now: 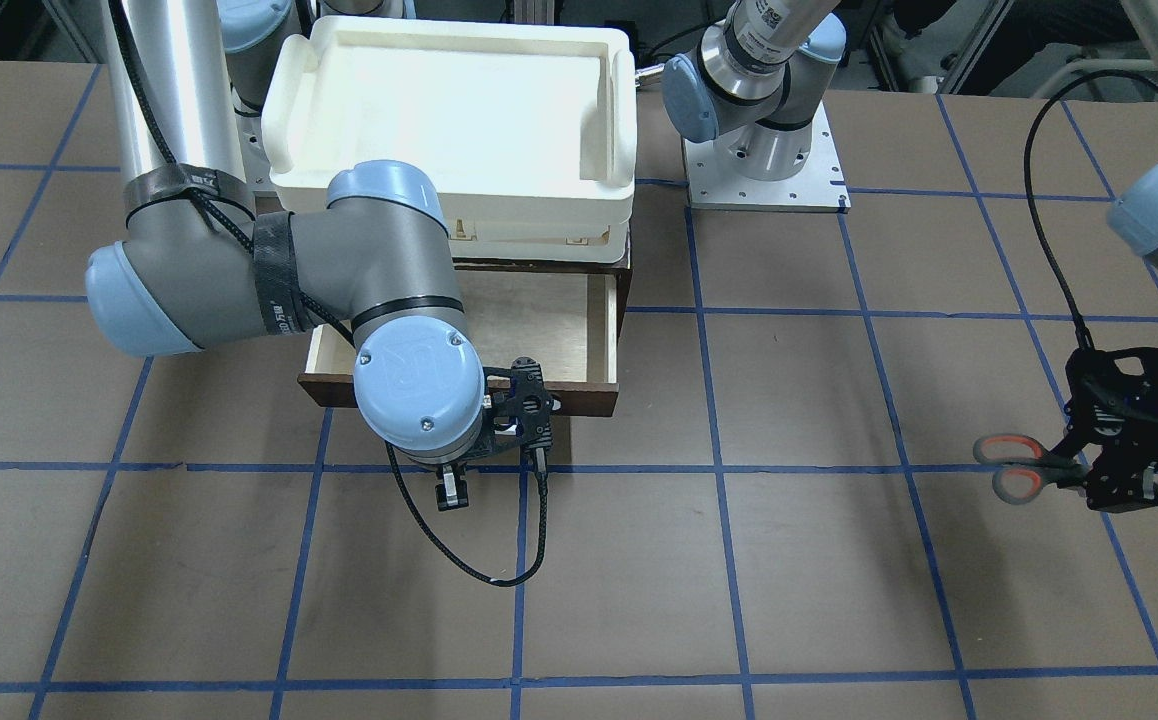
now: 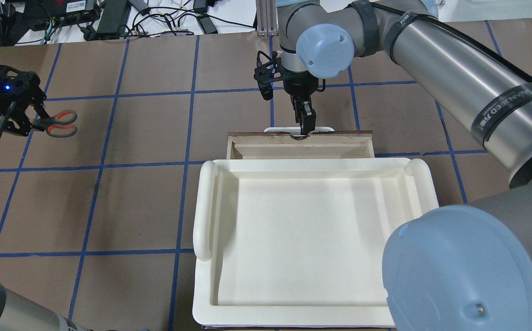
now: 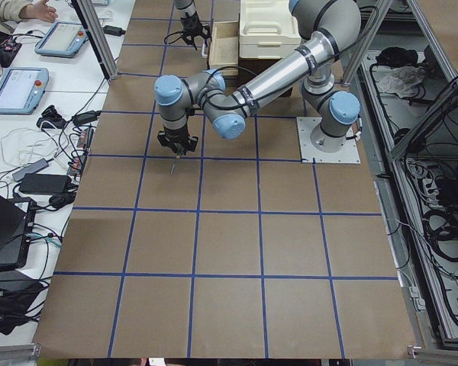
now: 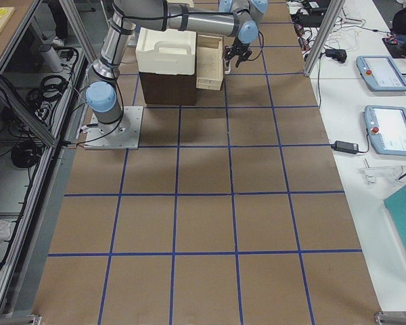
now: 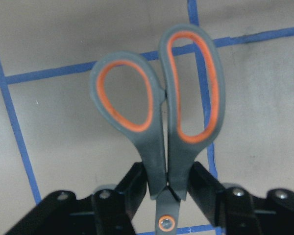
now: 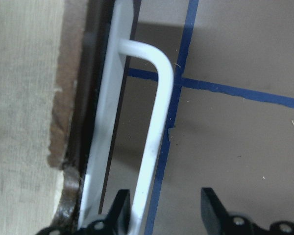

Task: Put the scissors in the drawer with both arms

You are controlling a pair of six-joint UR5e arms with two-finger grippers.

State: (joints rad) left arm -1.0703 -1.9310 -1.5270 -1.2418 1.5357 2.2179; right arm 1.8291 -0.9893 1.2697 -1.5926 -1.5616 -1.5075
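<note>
Taken from the overhead view, the left gripper [image 2: 31, 122] sits far off to the drawer's left, well apart from it, pinching the scissors [image 5: 156, 156] by the shanks just above the pivot. The orange-lined loops jut out beyond the fingers [image 5: 198, 181] toward the drawer. That grip probably leaves the loop end free to go in first. Next comes the drawer [image 1: 539, 325] itself, pulled out from under the cream tray [image 2: 204, 207], with nothing visible on its pale floor. The scissors are therefore not yet in it. At the drawer's front edge the right gripper [image 6: 165, 210] points down at the white handle [image 6: 161, 98], its fingers spread and not squeezing. The bar runs between them, close against one finger, so this arm seems posted there to work the drawer while the other arm brings the scissors. The overhead view hides most of the drawer's inside behind the tray, and the front-facing and side views show how far it stands open. The front-facing view, however, buries the right gripper under its own wrist. Only the right wrist camera settles that the fingers straddle the handle without closing on it. Likewise only the left wrist camera shows exactly where the scissors are clamped.
</note>
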